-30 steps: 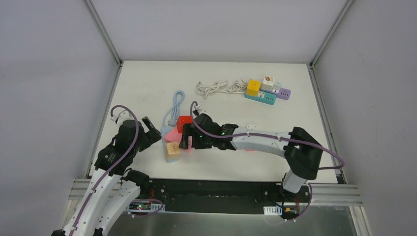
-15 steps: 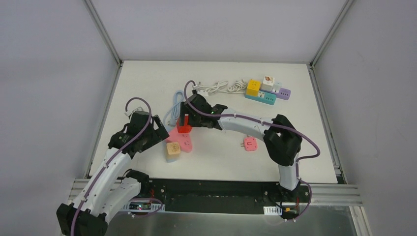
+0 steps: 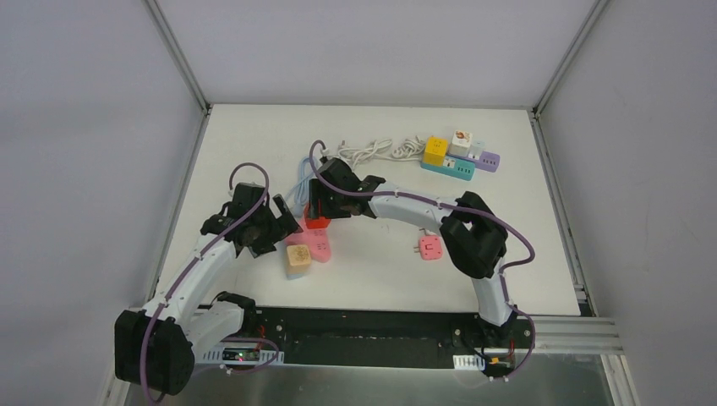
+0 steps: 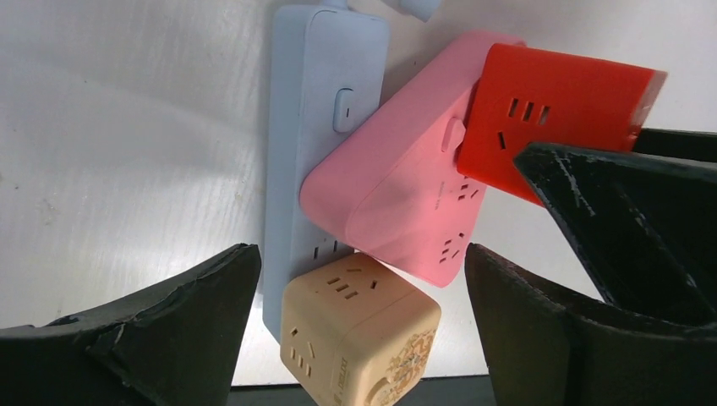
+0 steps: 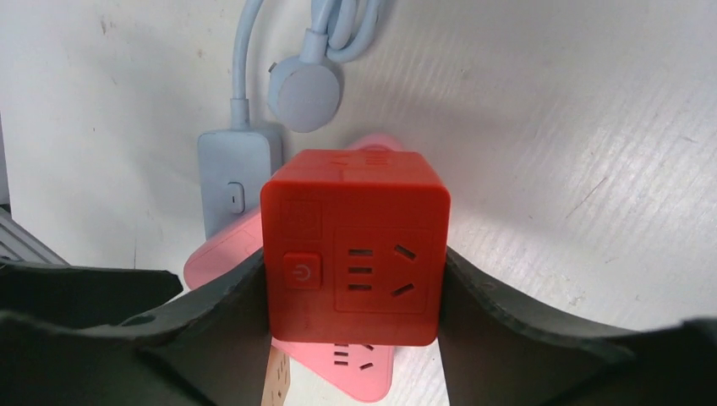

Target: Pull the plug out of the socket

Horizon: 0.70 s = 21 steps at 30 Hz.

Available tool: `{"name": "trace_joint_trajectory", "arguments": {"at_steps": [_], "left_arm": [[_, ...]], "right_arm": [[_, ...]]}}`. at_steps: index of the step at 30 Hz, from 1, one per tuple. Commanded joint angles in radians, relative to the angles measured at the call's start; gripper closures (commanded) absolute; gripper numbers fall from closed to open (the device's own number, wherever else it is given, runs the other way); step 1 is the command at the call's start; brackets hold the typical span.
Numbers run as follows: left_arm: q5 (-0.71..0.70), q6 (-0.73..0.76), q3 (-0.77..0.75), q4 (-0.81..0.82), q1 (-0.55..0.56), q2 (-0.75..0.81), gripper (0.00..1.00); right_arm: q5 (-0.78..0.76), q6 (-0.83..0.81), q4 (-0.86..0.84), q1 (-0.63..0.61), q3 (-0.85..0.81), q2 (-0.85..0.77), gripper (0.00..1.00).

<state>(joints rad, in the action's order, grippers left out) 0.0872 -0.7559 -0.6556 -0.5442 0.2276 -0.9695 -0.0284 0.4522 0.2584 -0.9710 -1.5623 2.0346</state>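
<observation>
A red cube plug (image 3: 317, 217) sits at the far end of a pink power strip (image 3: 314, 244), which lies across a light blue strip (image 4: 309, 127). A tan cube plug (image 3: 297, 259) stands at the blue strip's near end. My right gripper (image 3: 320, 205) is shut on the red cube (image 5: 355, 245), a finger pressed on each side. I cannot tell whether its pins are still in the pink strip (image 5: 363, 372). My left gripper (image 3: 283, 228) is open, its fingers apart just left of the tan cube (image 4: 359, 334) and the pink strip (image 4: 397, 194), touching neither.
A small pink plug (image 3: 430, 247) lies loose right of the strips. Teal and purple strips with yellow and white cubes (image 3: 461, 156) and a coiled white cable (image 3: 376, 150) lie at the back. The blue strip's cable (image 3: 303, 179) and round plug (image 5: 306, 91) lie just beyond.
My right gripper has swung from the near part of the strips to their far end and closed on the red cube. My left gripper has moved right, to just left of the strips.
</observation>
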Motion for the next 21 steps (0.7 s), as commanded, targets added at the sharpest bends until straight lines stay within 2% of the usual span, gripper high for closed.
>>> {"name": "trace_joint_trajectory", "arguments": {"at_steps": [1, 4, 10, 12, 16, 19, 21], "left_arm": [[0.051, -0.024, 0.034, 0.059, -0.008, -0.027, 0.06], [0.056, -0.026, 0.054, 0.075, -0.009, -0.044, 0.06], [0.056, -0.029, 0.073, 0.108, -0.01, -0.084, 0.07], [0.055, -0.029, 0.074, 0.12, -0.01, -0.102, 0.08], [0.053, -0.025, 0.078, 0.13, -0.01, -0.141, 0.1], [0.058, -0.024, 0.093, 0.136, -0.01, -0.15, 0.11], [0.06, -0.023, 0.104, 0.136, -0.01, -0.146, 0.11]], "right_arm": [[-0.001, -0.005, 0.025, 0.005, -0.006, -0.024, 0.51], [-0.029, 0.002, 0.045, 0.005, 0.031, -0.056, 0.56], [-0.013, 0.0, 0.039, 0.004, 0.093, -0.107, 0.55], [0.0, -0.001, 0.044, 0.004, 0.078, -0.095, 0.49], [0.006, 0.002, 0.059, 0.004, 0.034, -0.061, 0.3], [-0.006, 0.003, 0.07, 0.007, 0.0, -0.036, 0.28], [-0.006, 0.002, 0.094, 0.012, -0.035, -0.011, 0.31]]}}
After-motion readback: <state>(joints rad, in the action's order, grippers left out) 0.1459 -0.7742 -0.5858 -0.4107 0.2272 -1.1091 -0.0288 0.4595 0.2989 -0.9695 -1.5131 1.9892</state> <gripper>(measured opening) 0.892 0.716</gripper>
